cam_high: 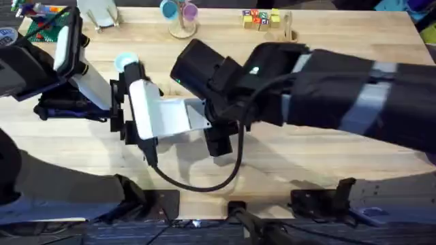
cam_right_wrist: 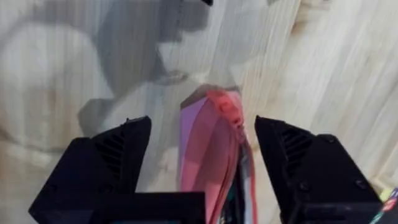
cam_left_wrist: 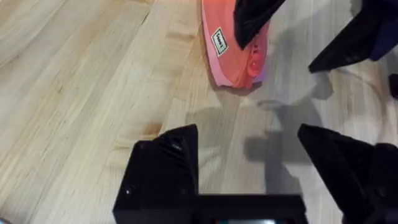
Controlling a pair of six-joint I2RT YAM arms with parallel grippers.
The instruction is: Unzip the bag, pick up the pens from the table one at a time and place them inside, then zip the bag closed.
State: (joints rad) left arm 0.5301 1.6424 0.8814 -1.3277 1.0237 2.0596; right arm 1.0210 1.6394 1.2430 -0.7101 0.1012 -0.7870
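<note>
My right gripper [cam_right_wrist: 199, 155] hangs wide open astride the tapered end of the pink bag [cam_right_wrist: 214, 149], which lies on the table [cam_right_wrist: 336, 56] lengthwise between my fingers, while my left gripper [cam_left_wrist: 249, 168], also open and empty, waits just beside that end.

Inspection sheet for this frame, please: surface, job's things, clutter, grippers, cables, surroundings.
Surface: table, light wood planks.
Job's things: pink bag lying on the table, a small label on its side; pens: nothing seen.
Clutter: coloured blocks and a stand with cups at the far edge.
Grippers: left gripper open above bare wood near the bag's end; right gripper open, jaws either side of the bag.
Cables: black cable looping over the table.
Surroundings: dark floor and blue items beyond the table edges.
</note>
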